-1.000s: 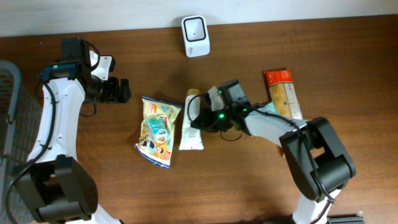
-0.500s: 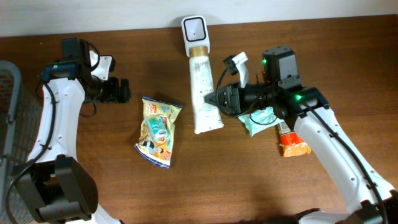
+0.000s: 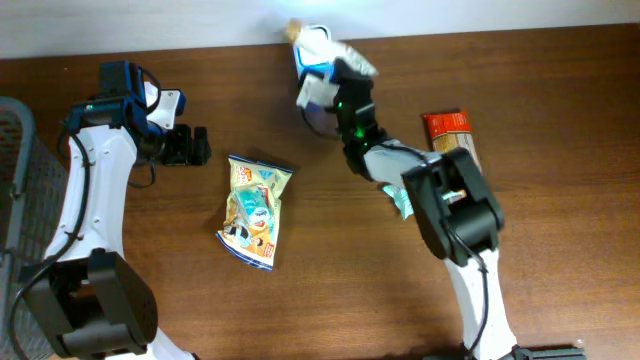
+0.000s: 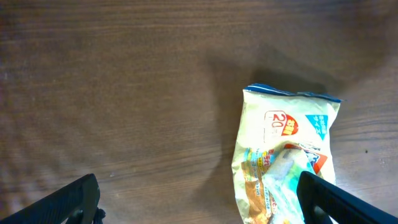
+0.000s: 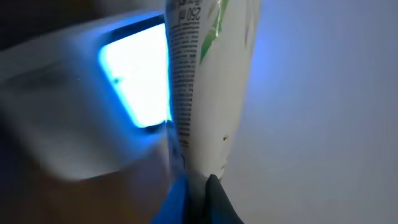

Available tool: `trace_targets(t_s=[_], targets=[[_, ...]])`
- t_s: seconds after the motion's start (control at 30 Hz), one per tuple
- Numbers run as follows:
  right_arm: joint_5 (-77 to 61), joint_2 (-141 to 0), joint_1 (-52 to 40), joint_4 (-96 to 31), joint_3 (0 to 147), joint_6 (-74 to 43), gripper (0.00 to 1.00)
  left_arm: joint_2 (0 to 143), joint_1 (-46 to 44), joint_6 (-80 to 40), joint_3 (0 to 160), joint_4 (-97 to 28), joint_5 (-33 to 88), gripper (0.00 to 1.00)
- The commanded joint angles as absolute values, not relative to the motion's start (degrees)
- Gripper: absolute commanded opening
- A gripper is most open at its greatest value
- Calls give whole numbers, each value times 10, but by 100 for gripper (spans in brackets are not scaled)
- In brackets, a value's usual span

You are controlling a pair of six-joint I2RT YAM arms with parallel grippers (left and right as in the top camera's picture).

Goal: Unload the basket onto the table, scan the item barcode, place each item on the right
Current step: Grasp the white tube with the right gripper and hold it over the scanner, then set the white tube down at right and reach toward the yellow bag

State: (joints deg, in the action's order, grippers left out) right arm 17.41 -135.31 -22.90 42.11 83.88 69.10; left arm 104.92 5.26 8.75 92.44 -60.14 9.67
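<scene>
At far table [image 3: 330, 260] edge, R gripper [image 3: 335, 82] clamped on tube [image 5: 211, 74] just beside lit scanner [image 5: 134, 74]; L gripper [image 3: 200, 146] wide open, empty

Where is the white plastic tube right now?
Overhead, the white plastic tube is at the far centre edge of the table, held in the right gripper; the right wrist view shows it before the glowing blue window of the white scanner.

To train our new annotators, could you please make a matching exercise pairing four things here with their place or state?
Things: 1 snack bag; 2 white tube; 3 left pincer; 4 orange packet.
States: A open, holding nothing; B beside the right arm; C held at the lit scanner; D lying near the left pincer.
Pairs: 1-D; 2-C; 3-A; 4-B.
</scene>
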Motion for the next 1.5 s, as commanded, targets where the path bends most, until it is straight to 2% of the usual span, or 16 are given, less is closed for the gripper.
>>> trace_targets(t_s=[0.0, 0.4, 0.47, 0.53, 0.63, 0.8, 0.87, 0.93, 1.13, 1.2, 1.23, 1.27, 1.33, 1.47], targets=[[157, -1364, -224, 440, 882, 727, 4, 1051, 51, 83, 927, -601, 101, 99], [199, -1363, -217, 453, 910, 737, 4, 1051, 51, 83, 927, -601, 101, 99], [200, -1337, -217, 452, 910, 710, 4, 1051, 51, 83, 927, -601, 101, 99], [202, -1279, -218, 411, 910, 632, 4, 1051, 51, 82, 927, -601, 101, 99], [211, -1142, -219, 175, 910, 451, 4, 1051, 51, 83, 927, -601, 101, 99], [69, -959, -220, -318, 910, -3, 4, 1051, 51, 83, 927, -601, 101, 99], [-21, -949, -220, -503, 910, -57, 4, 1051, 51, 82, 927, -601, 101, 99], [-73, -970, -221, -595, 878, -70, 4, 1051, 51, 82, 927, -601, 101, 99], [-86, -1007, -220, -518, 729, -79, 4, 1051, 51, 82, 927, -601, 101, 99], [-103, -1007, -221, -514, 741, -56, 25, 1051, 51, 83, 927, -601, 101, 99], [-169, -1007, -221, -500, 773, -45, 45, 1051, 51, 83, 927, -601, 101, 99], [-235, -1007, -221, -450, 784, -76, 54, 1051, 51, 83, 927, -601, 101, 99], [-283, -1021, -240, -326, 784, -168, 56, 1051, 51, 83, 927, -601, 101, 99], [-222, -1094, -361, -221, 784, -126, 56, 1051, 51, 82, 927, -600, 101, 99]])
